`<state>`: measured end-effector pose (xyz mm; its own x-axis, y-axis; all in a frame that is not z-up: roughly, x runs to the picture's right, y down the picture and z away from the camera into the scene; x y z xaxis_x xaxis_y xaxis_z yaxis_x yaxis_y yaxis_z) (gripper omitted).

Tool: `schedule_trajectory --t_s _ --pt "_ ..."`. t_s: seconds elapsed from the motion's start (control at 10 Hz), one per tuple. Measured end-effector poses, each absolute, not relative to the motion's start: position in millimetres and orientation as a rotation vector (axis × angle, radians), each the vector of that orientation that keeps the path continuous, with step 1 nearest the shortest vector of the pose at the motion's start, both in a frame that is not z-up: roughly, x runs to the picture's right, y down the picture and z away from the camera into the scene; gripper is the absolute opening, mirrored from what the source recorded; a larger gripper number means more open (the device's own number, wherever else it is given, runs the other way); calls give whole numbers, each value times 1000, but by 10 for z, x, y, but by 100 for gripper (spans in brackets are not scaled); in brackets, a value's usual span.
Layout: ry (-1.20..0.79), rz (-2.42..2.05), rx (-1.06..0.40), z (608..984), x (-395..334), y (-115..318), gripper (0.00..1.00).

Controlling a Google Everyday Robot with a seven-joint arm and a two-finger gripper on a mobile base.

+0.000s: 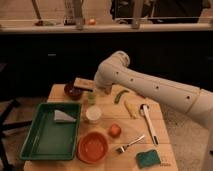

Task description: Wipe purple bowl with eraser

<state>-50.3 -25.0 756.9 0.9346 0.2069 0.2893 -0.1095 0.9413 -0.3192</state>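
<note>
End effector (90,86), clamped shut on the rectangular block eraser (82,83), hovers at the small round purple bowl (73,92) on the wooden tabletop (107,103).

arm (150,90): white, rounded, tubular | small dark dots along shell | tool (93,92): beneath elbow

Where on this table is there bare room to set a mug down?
Largest free patch: the floor of the green plastic tray, in front of the folded grey cloth. Some bare wood lies between the white cup and yellow piece. Crowded at the back, where the gripper, by the small purple bowl, holds the tan block eraser.
</note>
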Motion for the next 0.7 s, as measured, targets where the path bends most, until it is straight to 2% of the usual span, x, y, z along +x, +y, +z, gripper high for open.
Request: schedule_trajectory --t_s 0.3,0.7 --pt "-308 133 -289 7691 -641 -474 0" --pt "-236 45 -369 8091 -840 -343 0"
